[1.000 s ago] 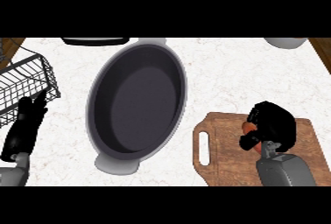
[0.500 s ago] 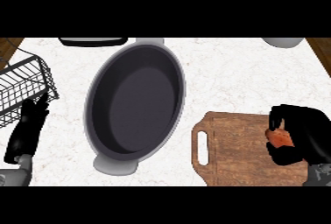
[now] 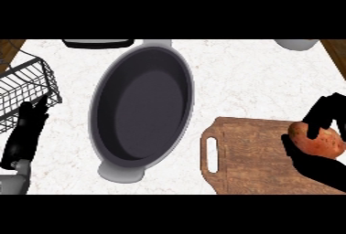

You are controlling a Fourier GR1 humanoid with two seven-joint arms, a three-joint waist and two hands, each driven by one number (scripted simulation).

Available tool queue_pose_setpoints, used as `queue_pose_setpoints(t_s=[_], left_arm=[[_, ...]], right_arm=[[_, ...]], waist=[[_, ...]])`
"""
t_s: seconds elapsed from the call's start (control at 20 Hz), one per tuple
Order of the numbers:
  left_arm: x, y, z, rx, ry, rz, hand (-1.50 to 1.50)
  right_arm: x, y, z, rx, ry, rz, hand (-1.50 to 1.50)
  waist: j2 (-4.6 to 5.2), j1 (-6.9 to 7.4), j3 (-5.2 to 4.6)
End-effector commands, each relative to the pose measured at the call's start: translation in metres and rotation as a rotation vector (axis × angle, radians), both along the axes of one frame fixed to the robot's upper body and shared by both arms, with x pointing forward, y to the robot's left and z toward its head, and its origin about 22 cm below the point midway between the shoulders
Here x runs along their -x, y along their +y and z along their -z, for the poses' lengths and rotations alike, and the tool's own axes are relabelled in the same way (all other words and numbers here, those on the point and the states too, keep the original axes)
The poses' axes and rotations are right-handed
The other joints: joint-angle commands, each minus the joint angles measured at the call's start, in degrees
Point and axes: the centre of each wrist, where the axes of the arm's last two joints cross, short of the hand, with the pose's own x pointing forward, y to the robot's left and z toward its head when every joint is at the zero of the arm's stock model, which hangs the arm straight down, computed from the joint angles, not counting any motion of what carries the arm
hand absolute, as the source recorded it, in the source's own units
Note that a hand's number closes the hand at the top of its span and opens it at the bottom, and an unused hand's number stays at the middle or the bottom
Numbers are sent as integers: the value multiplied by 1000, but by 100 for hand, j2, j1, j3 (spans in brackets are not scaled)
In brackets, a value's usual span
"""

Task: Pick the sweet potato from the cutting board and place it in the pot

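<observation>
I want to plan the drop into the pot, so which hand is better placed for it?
Right. The right hand is curled round the sweet potato above the cutting board, beside the pot. The left hand rests by the wire basket, holding nothing.

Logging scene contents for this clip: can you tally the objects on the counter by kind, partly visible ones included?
Pot: 1
Cutting board: 1
Sweet potato, held in the right hand: 1
Wire rack: 1
Dark item cut off at the top edge: 1
Pale item cut off at the top right: 1
Total: 6
</observation>
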Motion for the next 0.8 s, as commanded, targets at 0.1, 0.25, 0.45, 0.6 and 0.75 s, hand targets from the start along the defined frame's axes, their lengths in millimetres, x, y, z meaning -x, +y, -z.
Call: queue_pose_setpoints(t_s=[0.1, 0.25, 0.45, 0.6, 0.75], left_arm=[[-4, -6, 6, -9, -10, 15, 0], [5, 1, 8, -3, 1, -4, 0], [-2, -2, -19, -9, -3, 25, 0], [-8, 5, 0, -5, 2, 20, 0], [-14, -10, 6, 13, 11, 23, 0]], right_arm=[[25, 25, -56, -48, -179, -86, 150], [20, 44, -82, -44, -137, -130, 150], [4, 78, -97, -38, -51, -171, 150], [-13, 106, -120, -45, 0, -186, 150], [-20, 157, -130, -36, 43, -163, 150]], waist=[[17, 58, -6], [4, 95, -10], [2, 101, -4], [19, 74, -9], [20, 99, -16]])
